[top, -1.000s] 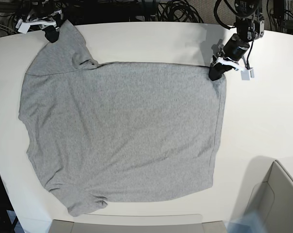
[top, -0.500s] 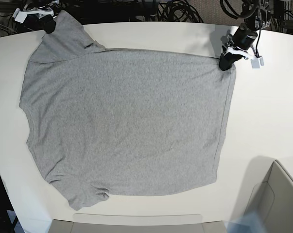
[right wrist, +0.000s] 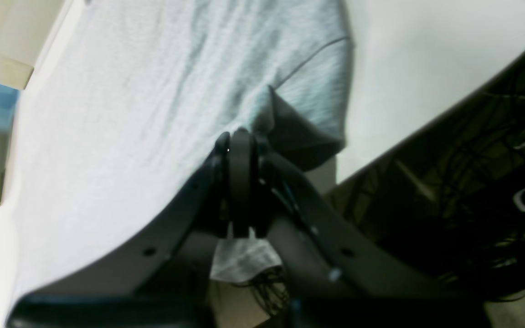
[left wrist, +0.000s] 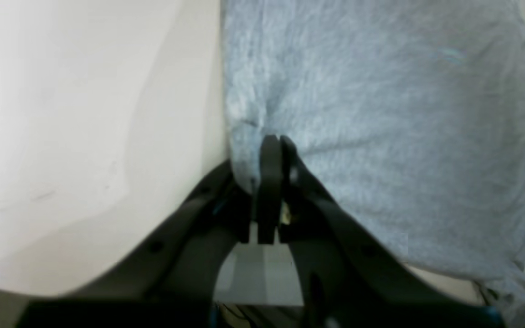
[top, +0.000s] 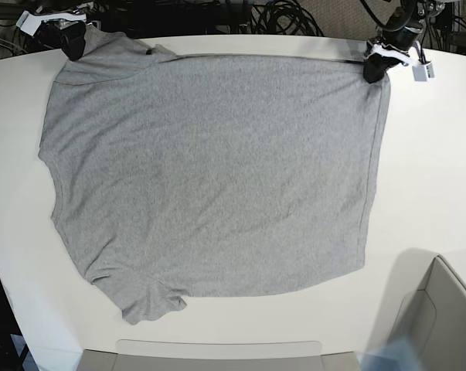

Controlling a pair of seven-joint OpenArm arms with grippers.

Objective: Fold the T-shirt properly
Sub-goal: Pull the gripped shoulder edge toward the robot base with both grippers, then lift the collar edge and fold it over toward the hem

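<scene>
The heather-grey T-shirt (top: pixel 217 170) lies spread on the white table (top: pixel 426 178) with its far edge held up by both grippers, plain side up, no lettering showing. My left gripper (top: pixel 374 71) is shut on the shirt's far right corner at the hem; in the left wrist view (left wrist: pixel 271 150) its jaws pinch the grey cloth (left wrist: pixel 381 114). My right gripper (top: pixel 72 48) is shut on the shirt's far left corner by the sleeve; in the right wrist view (right wrist: pixel 239 141) its jaws pinch the fabric (right wrist: pixel 130 114) next to the sleeve hem. The cloth is stretched between both grippers along the table's far edge.
Dark cables (top: pixel 279 19) hang behind the table's far edge. A grey-white bin (top: pixel 433 325) stands at the front right and a flat panel (top: pixel 217 355) lies along the front edge. The right wrist view shows the table edge and cables (right wrist: pixel 472 159) beyond.
Both grippers have pulled the shirt's far edge toward the back of the table. The whole shirt has slid away from the front edge and its far edge is lifted higher.
</scene>
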